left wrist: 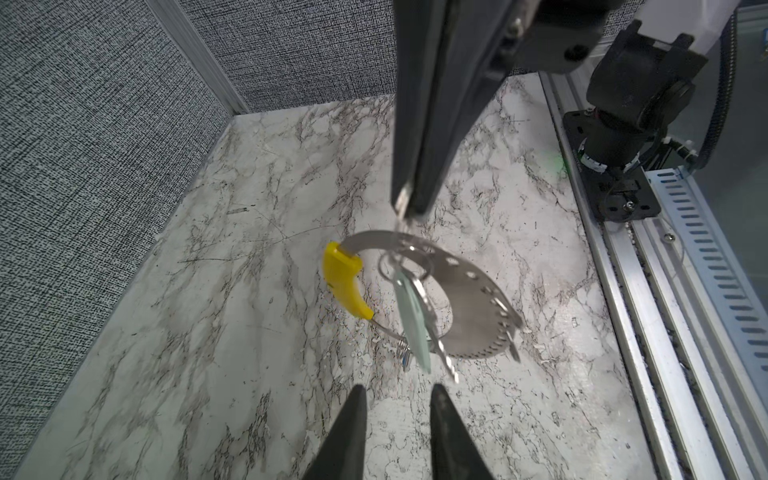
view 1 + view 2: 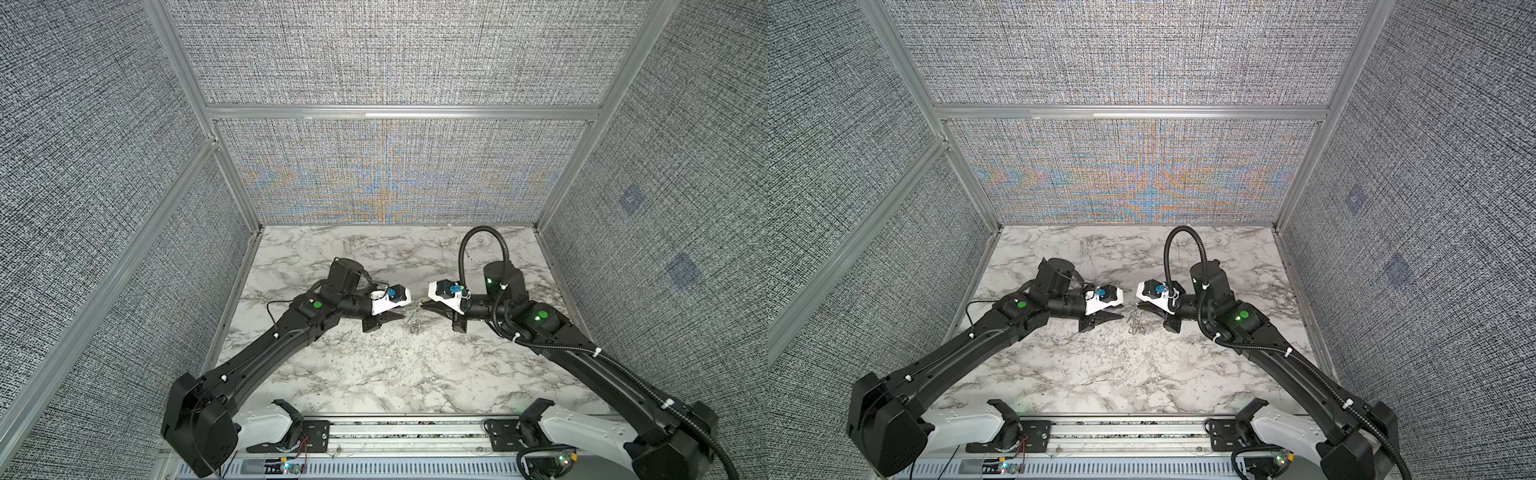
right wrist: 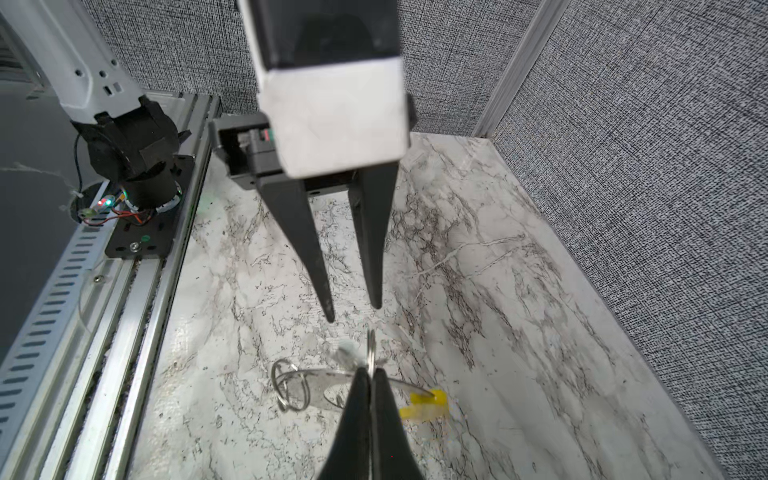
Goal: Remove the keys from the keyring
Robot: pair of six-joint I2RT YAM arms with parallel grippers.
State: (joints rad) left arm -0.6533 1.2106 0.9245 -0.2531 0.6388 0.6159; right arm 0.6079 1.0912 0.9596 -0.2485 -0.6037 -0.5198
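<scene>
The keyring [image 1: 469,291], a grey hoop with a yellow sleeve [image 1: 343,278], hangs above the marble table. My right gripper [image 3: 368,372] is shut on its upper rim, where a small ring [image 3: 371,345] sticks up between the jaws. The keys hang from small rings inside the hoop. One is a pale key [image 1: 411,320], one a silvery key [image 1: 440,349], and a bit of blue [image 1: 404,358] shows behind them. My left gripper [image 1: 399,390] is open just short of the keys, holding nothing. In both top views the left gripper [image 2: 401,316] and right gripper [image 2: 424,305] face each other, with the keyring [image 2: 1136,322] between them.
Grey fabric walls with aluminium posts [image 2: 232,174] close in the marble table [image 2: 374,374] on three sides. An aluminium rail [image 2: 407,432] with both arm bases runs along the front edge. A slotted cable duct [image 1: 715,257] lies beside the rail.
</scene>
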